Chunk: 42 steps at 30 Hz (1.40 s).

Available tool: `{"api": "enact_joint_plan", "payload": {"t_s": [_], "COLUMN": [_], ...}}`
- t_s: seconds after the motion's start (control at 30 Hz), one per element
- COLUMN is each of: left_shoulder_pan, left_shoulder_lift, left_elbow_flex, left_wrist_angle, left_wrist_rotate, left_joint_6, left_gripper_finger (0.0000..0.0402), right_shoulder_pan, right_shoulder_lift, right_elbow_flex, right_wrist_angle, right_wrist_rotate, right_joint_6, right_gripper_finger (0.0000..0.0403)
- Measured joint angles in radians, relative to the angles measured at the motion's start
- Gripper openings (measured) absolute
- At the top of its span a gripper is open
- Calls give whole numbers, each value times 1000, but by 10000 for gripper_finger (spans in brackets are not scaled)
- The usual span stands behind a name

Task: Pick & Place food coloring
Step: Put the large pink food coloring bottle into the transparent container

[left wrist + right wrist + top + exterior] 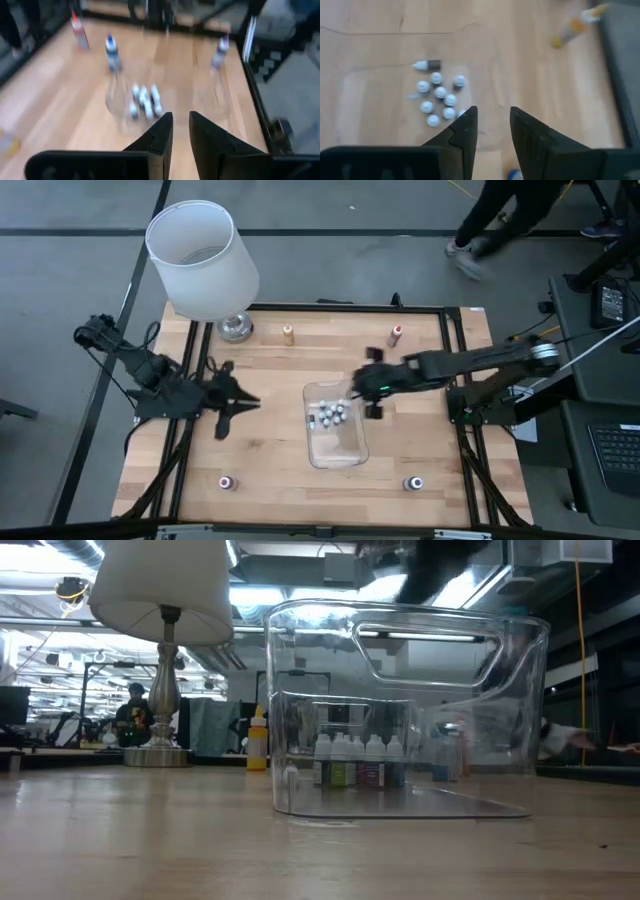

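The food coloring bottles (330,415) stand clustered inside the clear tray (345,450). In the right wrist view they show as white caps (440,97), with one bottle (427,65) lying on its side. In the low view they stand in a row (360,760). My right gripper (366,392) hovers open over the tray's far right corner, and nothing shows between its fingers (492,122). My left gripper (245,402) is moving, left of the tray, its fingers a narrow gap apart (181,125).
Single bottles stand on the table: orange (287,333) and red (396,335) near the far edge, pink (227,482) and blue (412,483) near the near edge. A white-shaded lamp (205,260) stands at the far left corner. A person walks beyond the table (500,220).
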Motion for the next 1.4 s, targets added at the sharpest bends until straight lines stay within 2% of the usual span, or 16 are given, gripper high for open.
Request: {"api": "enact_joint_plan", "payload": {"t_s": [0.1, 0.17, 0.23, 0.33, 0.4, 0.47, 0.63, 0.73, 0.97, 1.13, 1.27, 1.4], "left_shoulder_pan": [-90, -129, -160, -197, -223, -253, -313, -319, -338, -359, -368, -374], "left_shoulder_lift": [88, 159, 237, 347, 404, 444, 511, 548, 630, 691, 737, 762], "left_elbow_flex": [118, 212, 308, 444, 513, 548, 554, 554, 553, 507, 452, 406], "left_wrist_angle": [-221, -357, -485, -654, -707, -720, -693, -688, -663, -680, -671, -626], "left_wrist_rotate": [-14, 11, 85, 260, 367, 430, 423, 421, 398, 411, 458, 452], "left_joint_6": [-184, -320, -439, -592, -685, -776, -1012, -1111, -1201, -1279, -1317, -1344], "left_gripper_finger": [58, 58, 58, 58, 58, 58, 61, 80, 188, 267, 297, 301], "right_shoulder_pan": [0, -3, -14, -35, -53, -71, -120, -142, -157, -157, -157, -157], "right_shoulder_lift": [-186, -300, -404, -531, -593, -635, -675, -669, -638, -613, -608, -607], "right_elbow_flex": [-146, -214, -265, -319, -338, -348, -362, -363, -363, -363, -363, -363], "right_wrist_angle": [83, 103, 107, 114, 122, 133, 170, 176, 182, 184, 187, 182], "right_wrist_rotate": [4, 7, 29, 67, 83, 87, 88, 62, -74, -97, -127, -168], "right_joint_6": [-24, -27, -28, -47, -75, -104, -180, -192, -209, -206, -175, -178], "right_gripper_finger": [117, 117, 117, 117, 117, 117, 117, 117, 117, 117, 117, 117]}}
